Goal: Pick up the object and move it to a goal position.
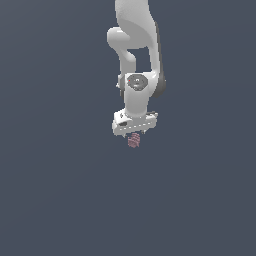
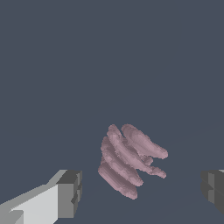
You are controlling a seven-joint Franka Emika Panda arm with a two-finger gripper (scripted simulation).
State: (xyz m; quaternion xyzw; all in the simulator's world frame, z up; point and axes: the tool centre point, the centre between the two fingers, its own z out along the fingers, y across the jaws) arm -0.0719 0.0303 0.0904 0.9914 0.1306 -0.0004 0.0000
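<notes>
Exterior view. The setting is a uniform dark slate-grey field; no seam, edge, wall or horizon shows, so surface and background cannot be told apart. One white arm [image 1: 137, 55] hangs down from the top edge of the frame, with dark trim along the side toward the exterior view's right. It ends in one gripper [image 1: 134, 134], pointed downward. One object [image 1: 133, 140], small, pinkish-red and faintly ribbed, sits directly beneath the gripper body and looks to touch its underside. The fingers are too small here to make out singly, so contact with the object cannot be confirmed from this view.

Wrist view. The same plain grey surface [image 2: 109, 57] fills the frame, unmarked. Count: one object [image 2: 129, 159], two fingers. The object reads as a cluster of pink elongated ribbed lobes, set at a slant. One finger [image 2: 68, 194] is white with a grey pad; the other finger [image 2: 214, 189] shows only its grey pad at the frame edge. The jaws stand wide, and the object lies between them with clear grey gap on both sides, touching neither pad.
</notes>
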